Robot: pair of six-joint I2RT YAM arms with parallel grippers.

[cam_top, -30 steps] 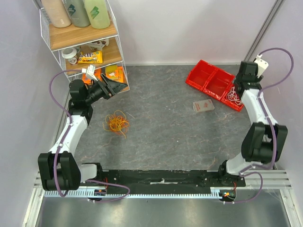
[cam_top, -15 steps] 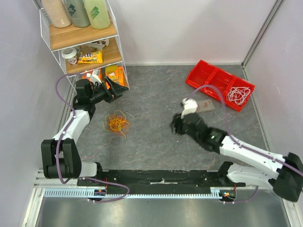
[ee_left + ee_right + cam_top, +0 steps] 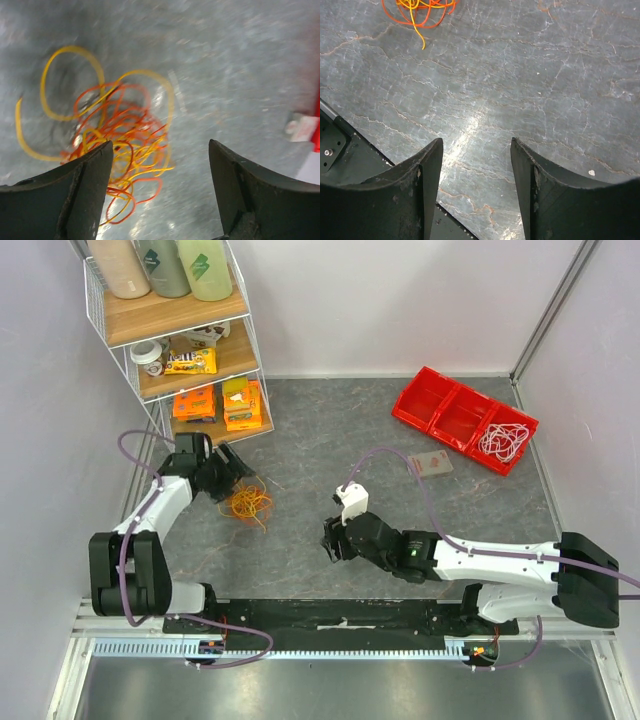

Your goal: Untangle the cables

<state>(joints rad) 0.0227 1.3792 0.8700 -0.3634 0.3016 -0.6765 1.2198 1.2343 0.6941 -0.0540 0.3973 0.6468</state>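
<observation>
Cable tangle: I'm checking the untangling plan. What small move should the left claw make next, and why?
Probably nudge the left claw sideways to centre over the orange and yellow cables: its jaws are open, but the loose tangle lies off to one side.

Lowered to cables [image 3: 125, 135] — left tool [image 3: 160, 150], swung mid-table — right tool [image 3: 476, 145]

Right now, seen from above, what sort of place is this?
Probably a robotics test cell: a left arm and a right arm bolted at the edge of a walled-in table, with practice props around: a wire shelf of bottles and snacks, a red tray, a cable tangle.
</observation>
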